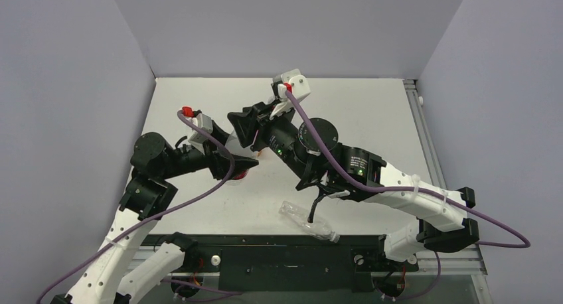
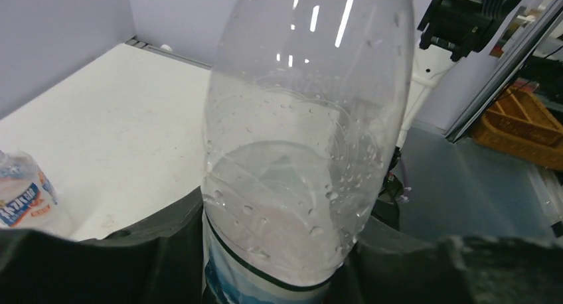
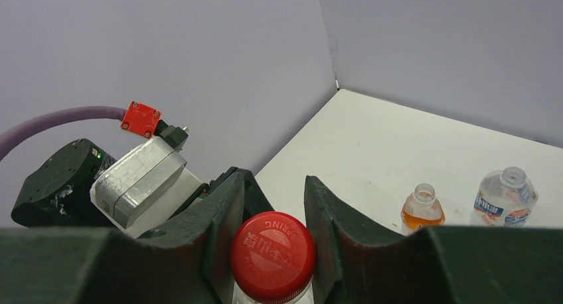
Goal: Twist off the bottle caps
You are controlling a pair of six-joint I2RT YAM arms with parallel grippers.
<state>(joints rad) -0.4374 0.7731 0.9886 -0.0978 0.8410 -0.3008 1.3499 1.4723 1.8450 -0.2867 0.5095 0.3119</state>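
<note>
Red cap: sits on top of the big clear bottle, left of table centre where both arms meet, top face toward the R wrist cam. Table is white, w/ grey walls on 3 sides. R arm reaches fwd-left across the table and L arm comes in from the left. The big clear bottle fills the L wrist view, w/ droplets inside and a blue-edged label low down. L gripper is clamped on its body, dark fingers pressed to both sides. Its base is off the table. R gripper is pinching the red cap, one finger tight on each side; the cap has raised lettering on top. A second clear bottle lies on its side near the front edge, apart from both grippers. In the R wrist view, well beyond the cap, a labelled bottle and a smaller orange bottle stand upright side by side, necks open.
</note>
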